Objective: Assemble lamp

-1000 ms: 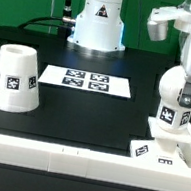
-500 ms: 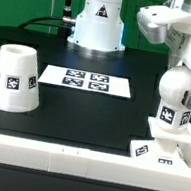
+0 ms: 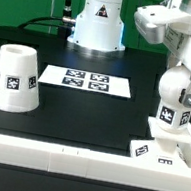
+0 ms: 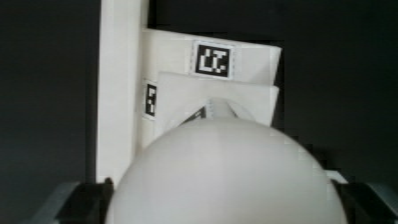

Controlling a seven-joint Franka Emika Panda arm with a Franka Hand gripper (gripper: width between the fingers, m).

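There it was, the gripper [image 4: 217, 205] had the bulb [image 3: 170, 97] by its round head. In the wrist view the white dome filled the whole gap between the two dark fingers [image 4: 75, 208], and both looked pressed against it, so I'd call that a firm clench on the bulb. The bulb stood upright, neck down and tag facing out, well off to the exterior view's right of the marker board [image 3: 86, 80]. The flat square base [image 3: 161, 151] lay beneath the bulb on that same side, close to the table's front edge [image 3: 72, 160]. No dark gap showed between the bulb's neck and the base, so the two looked to be touching. From the wrist, the base's tagged step [image 4: 214, 60] showed just past the dome. The shade [image 3: 15, 77] sat wide mouth down on the other side of the marker board, untouched. The arm's pedestal [image 3: 99, 23] stood behind the marker board.
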